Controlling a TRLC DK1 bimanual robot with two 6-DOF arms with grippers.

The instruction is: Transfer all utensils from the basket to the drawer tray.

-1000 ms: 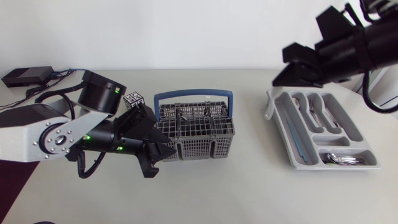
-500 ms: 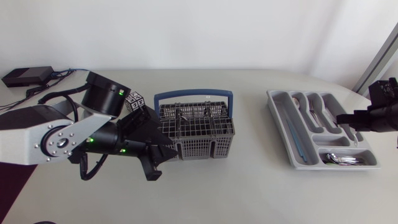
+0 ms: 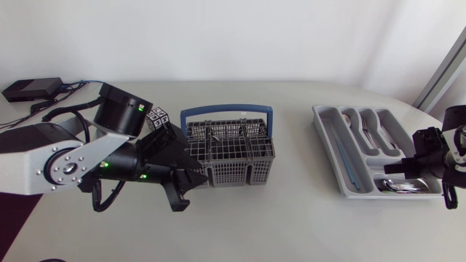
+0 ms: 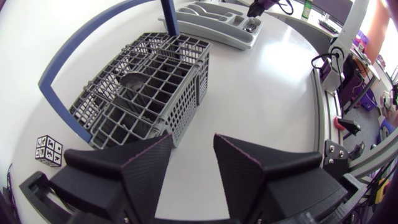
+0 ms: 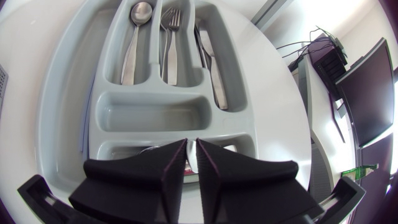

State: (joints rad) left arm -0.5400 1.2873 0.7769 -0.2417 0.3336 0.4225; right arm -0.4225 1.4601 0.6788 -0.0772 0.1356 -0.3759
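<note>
The grey mesh basket (image 3: 231, 154) with a blue handle stands mid-table; a few utensils show dimly inside it (image 4: 134, 79). My left gripper (image 3: 191, 177) lies open at the basket's near left corner, nothing between its fingers (image 4: 152, 174). The grey drawer tray (image 3: 325, 138) sits at the right, holding a spoon (image 5: 134, 37), a fork (image 5: 169, 43), a knife (image 5: 211, 62) and small spoons (image 3: 400, 187) in its end compartment. My right gripper (image 5: 191, 152) hangs over that end compartment, its fingers a narrow gap apart and holding nothing.
A small tag-marked cube (image 3: 156, 116) stands by the basket's back left corner, beside my left arm. A black box with cables (image 3: 30, 89) lies at the far left. A thin blue stick (image 3: 342, 156) lies in the tray's long side slot.
My right arm has come down from high above the tray to its front right end, and its fingers have parted slightly. The left arm has stayed put.
</note>
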